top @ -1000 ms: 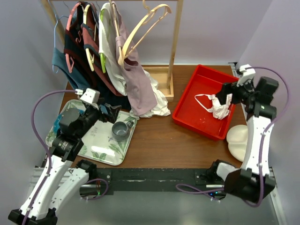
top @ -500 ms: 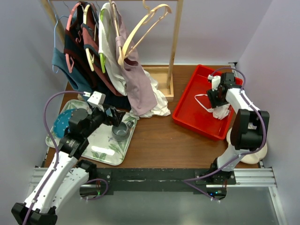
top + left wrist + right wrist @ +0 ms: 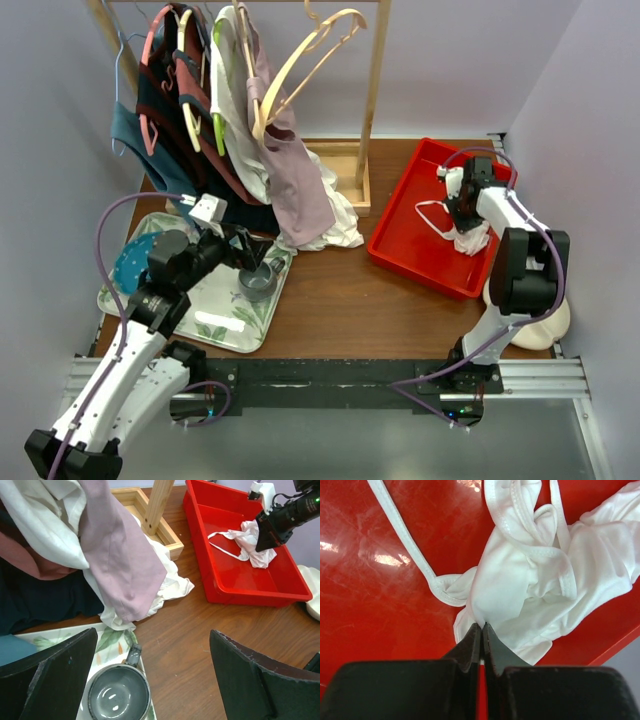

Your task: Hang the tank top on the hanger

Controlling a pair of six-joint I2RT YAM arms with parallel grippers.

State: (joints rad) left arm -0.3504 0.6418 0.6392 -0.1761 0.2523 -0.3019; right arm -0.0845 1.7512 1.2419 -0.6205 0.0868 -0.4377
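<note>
1. The tank top is lying crumpled in the red bin, far right. It is looking light and limp, and a hemmed strap is offering the surest pinch.
2. The right gripper is pressing closed at its edge, with no caught fold showing.
3. The left gripper is hanging spread wide.
4. Compared with a second ago, the right gripper is sitting farther left over the bin.

Hidden from me
My right gripper covers its own contact with the tank top, whose cloth runs past the top and right edges.
</note>
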